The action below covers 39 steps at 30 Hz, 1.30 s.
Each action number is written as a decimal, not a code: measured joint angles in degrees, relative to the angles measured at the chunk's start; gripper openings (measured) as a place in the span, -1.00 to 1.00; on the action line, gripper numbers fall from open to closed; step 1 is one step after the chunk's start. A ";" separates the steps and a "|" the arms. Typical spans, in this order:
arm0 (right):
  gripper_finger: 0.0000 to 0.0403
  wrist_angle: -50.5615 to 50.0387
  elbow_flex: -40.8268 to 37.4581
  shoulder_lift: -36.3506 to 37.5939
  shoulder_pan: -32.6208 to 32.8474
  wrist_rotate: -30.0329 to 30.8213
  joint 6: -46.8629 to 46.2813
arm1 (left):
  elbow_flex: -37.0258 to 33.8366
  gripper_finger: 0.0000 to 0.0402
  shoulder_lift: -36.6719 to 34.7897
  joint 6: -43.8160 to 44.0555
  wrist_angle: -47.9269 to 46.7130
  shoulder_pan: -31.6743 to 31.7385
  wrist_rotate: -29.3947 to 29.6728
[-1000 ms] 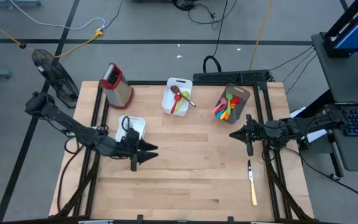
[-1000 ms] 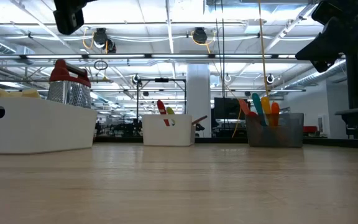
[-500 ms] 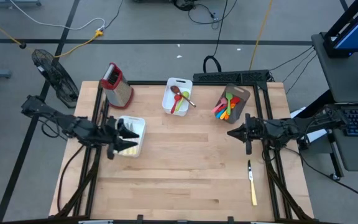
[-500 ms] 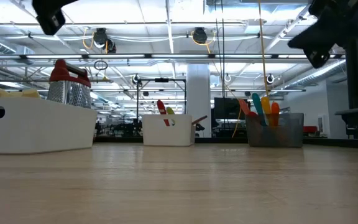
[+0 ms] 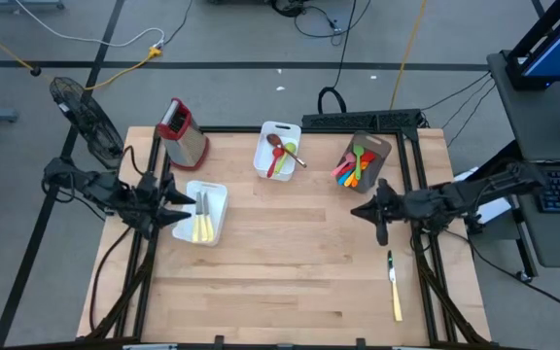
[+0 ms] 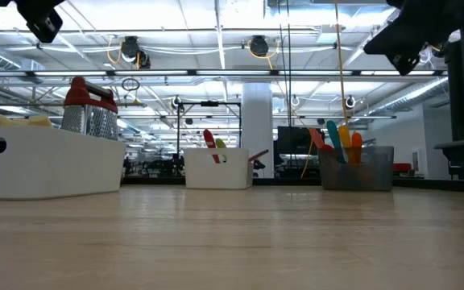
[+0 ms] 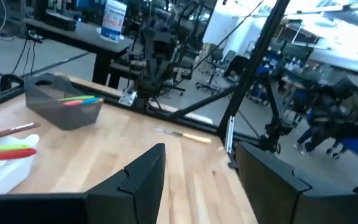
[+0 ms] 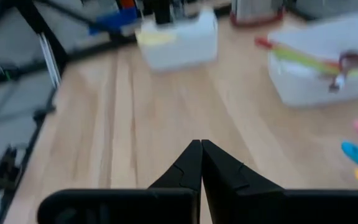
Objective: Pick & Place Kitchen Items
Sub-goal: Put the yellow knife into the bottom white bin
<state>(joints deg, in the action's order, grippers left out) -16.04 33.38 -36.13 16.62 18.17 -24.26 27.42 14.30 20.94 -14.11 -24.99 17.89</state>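
Note:
My left gripper [image 5: 189, 206] stands open and holds nothing, at the left edge of a white tub [image 5: 217, 196] where cream-handled knives [image 5: 202, 226] lie. Its fingers [image 7: 143, 175] point level across the table. My right gripper [image 5: 356, 210] is shut on nothing and hovers above the table's right half; its fingertips [image 8: 201, 163] meet. One cream-handled knife [image 5: 394, 288] lies flat on the wood near the right front. A far white tub [image 5: 268, 131] holds spoons [image 5: 282, 154]. A grey holder [image 5: 375, 146] holds coloured utensils [image 5: 350, 167].
A red-topped metal grater [image 5: 182, 132] stands at the far left, beyond the knife tub. A black frame [image 5: 363, 121] runs along the table's far edge and sides. Bare wood [image 5: 280, 262] fills the middle and front.
My left gripper has drawn back from over the table, past the knife tub, toward the left edge, staying open; the knives in the tub now show. My right gripper has edged toward the table's middle and risen a little, still shut.

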 joint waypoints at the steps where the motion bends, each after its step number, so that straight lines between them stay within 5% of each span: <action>1: -0.98 -3.44 1.95 -1.06 0.66 -0.01 -0.95 | 0.02 0.01 -0.39 -0.32 -0.81 0.00 0.00; 6: -0.98 -21.98 10.98 -7.49 4.63 -1.38 -10.03 | 0.00 -0.02 -1.20 -0.95 -2.65 0.00 0.00; 11: -0.98 -36.28 16.09 -14.67 8.40 -13.92 -26.84 | 0.00 0.02 -1.22 -1.47 -2.70 0.00 -0.30; 16: -0.98 -41.47 16.26 -20.67 13.07 -28.67 -48.50 | 0.00 -0.01 -1.22 -2.72 -2.57 0.00 -0.35; 21: -0.98 -40.41 16.26 -24.26 18.65 -37.17 -60.76 | 0.00 -0.04 -1.22 -4.47 -2.10 0.00 -0.37; 30: -0.98 -31.11 16.26 -26.37 26.36 -40.71 -77.67 | 0.00 0.02 -1.22 -6.23 -2.12 0.00 -0.38; 39: -0.98 -30.38 15.72 -26.72 31.03 -34.84 -87.38 | 0.02 -0.02 -1.22 -7.33 -2.12 0.00 -0.39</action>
<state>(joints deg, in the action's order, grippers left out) -46.42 49.10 -62.85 47.65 -16.67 -111.63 27.44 13.08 13.61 -16.23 -24.99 17.50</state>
